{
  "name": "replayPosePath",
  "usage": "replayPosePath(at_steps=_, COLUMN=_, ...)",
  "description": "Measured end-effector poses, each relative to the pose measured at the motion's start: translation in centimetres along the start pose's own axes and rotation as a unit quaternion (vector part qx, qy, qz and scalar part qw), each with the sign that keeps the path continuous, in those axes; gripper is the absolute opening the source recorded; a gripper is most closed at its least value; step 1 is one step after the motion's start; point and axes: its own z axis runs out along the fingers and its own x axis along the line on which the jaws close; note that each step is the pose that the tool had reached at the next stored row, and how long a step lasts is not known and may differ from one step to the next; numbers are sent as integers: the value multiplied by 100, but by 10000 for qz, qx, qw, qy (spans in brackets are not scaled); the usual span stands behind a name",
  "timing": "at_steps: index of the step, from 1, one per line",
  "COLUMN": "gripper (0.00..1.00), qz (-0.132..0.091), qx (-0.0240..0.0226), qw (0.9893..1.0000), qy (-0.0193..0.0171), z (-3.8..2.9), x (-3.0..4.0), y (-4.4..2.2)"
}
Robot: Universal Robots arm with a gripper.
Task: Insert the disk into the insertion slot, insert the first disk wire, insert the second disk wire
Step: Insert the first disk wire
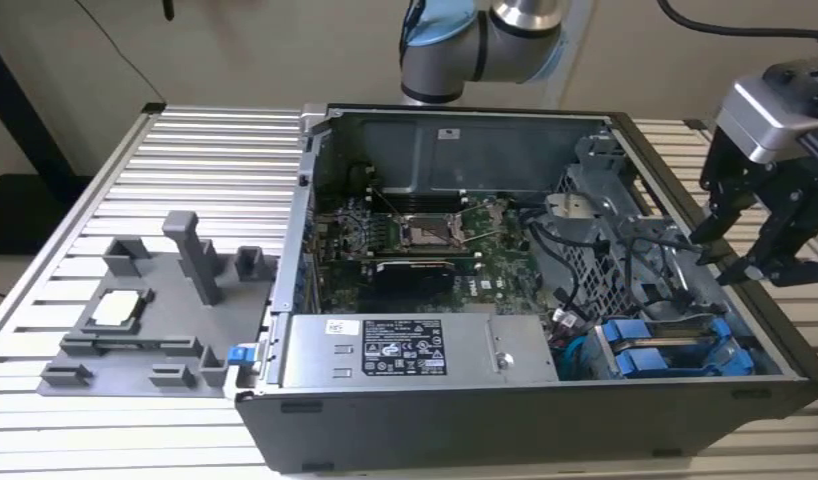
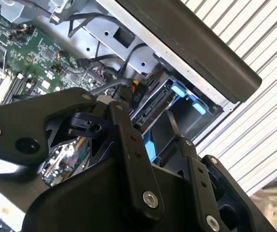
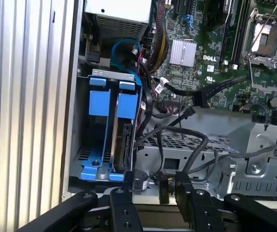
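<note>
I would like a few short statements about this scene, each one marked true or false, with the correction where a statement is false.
1. The computer case is open, so the motherboard shows. True.
2. The tool hangs at the exterior view's left side of the case. False: it hangs at the exterior view's right side.
3. The disk lies on the table outside the case. False: it stands inside the drive cage, in a blue carrier.
4. A grey fixture lies on the table at the exterior view's left of the case. True.
</note>
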Motion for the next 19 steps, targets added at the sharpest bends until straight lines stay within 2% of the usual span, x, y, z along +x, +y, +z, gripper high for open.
replayPosePath(at_steps=2, gripper=47, qz=6, qx=10, qw=10000, qy=-78, z=11, x=-4, y=-25)
replayPosePath(at_steps=3, gripper=47, qz=8, qx=11, qw=9999, qy=-100, z=17, x=-5, y=-32)
replayPosePath(at_steps=8, gripper=47, qz=78, qx=-94, qw=9999, qy=-110, z=26, x=-12, y=-38)
replayPosePath(at_steps=12, gripper=47, qz=103, qx=-106, qw=9998, qy=-110, z=29, x=-8, y=-65)
replayPosePath(at_steps=16, gripper=47, qz=148, qx=-157, qw=9997, qy=-112, z=20, x=0, y=-72)
replayPosePath(at_steps=19, gripper=47, qz=164, qx=-166, qw=9997, qy=-113, z=20, x=0, y=-73)
